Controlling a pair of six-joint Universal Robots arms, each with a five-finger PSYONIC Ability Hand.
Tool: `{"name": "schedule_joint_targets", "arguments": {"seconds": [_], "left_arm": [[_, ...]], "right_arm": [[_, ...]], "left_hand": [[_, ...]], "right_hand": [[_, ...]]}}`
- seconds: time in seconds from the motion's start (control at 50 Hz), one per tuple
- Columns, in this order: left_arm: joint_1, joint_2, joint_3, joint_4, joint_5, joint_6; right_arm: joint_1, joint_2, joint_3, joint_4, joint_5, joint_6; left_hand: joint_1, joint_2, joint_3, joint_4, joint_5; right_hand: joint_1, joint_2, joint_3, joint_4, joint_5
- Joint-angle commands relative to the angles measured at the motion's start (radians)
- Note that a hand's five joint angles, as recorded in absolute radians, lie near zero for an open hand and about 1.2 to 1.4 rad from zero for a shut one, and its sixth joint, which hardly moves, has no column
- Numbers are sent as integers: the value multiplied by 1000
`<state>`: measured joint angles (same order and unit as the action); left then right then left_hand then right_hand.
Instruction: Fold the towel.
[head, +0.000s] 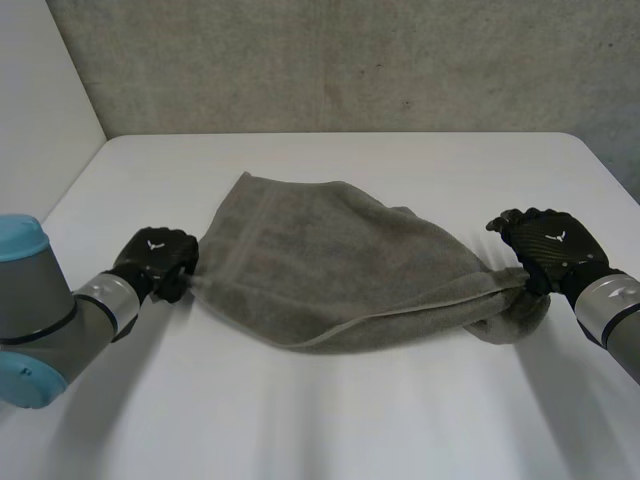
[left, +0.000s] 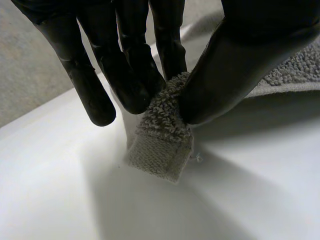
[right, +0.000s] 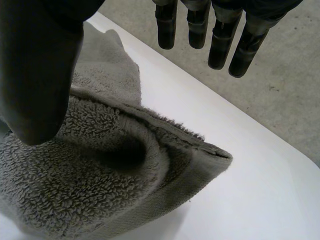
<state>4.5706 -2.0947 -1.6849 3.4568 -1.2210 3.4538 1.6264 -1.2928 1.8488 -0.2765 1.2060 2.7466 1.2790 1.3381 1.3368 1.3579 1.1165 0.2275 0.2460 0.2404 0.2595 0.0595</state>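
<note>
On my feed, the grey towel (head: 330, 262) lies rumpled mid-way across the white table (head: 350, 410), my left hand (head: 155, 255) pinching its left corner between thumb and fingers, my right hand (head: 545, 245) at its bunched right end, fingers straight, clear of the thumb.

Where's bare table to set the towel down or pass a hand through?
Bare table lies on the near side of the towel, and behind it up to the wall. The middle band is crowded: the towel spans from the left hand, pinching a corner, to the right hand.
</note>
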Motion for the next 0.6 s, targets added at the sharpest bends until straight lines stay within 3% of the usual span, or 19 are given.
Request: {"name": "schedule_joint_targets", "arguments": {"seconds": [0.02,0.2,0.3,0.4,0.6], "left_arm": [[10,56,-28,-1,1,-70],[17,116,-88,-1,8,-65],[36,143,-114,-2,8,-62],[54,154,-127,-2,12,-62],[76,153,-127,-2,14,-62]], "right_arm": [[-6,-5,-5,-1,1,2],[-17,-28,-72,63,-9,2],[-48,-23,-174,232,-20,-1],[-71,76,-310,422,-54,-24],[-68,164,-387,447,-43,-96]], "left_hand": [[117,58,60,38,105],[117,58,60,38,105],[117,58,60,38,105],[117,58,60,38,105],[117,58,60,38,105]], "right_hand": [[-53,-71,-66,-85,-60],[-53,-71,-66,-85,-60],[-53,-71,-66,-85,-60],[16,-3,3,-16,9],[72,53,59,40,65]]}}
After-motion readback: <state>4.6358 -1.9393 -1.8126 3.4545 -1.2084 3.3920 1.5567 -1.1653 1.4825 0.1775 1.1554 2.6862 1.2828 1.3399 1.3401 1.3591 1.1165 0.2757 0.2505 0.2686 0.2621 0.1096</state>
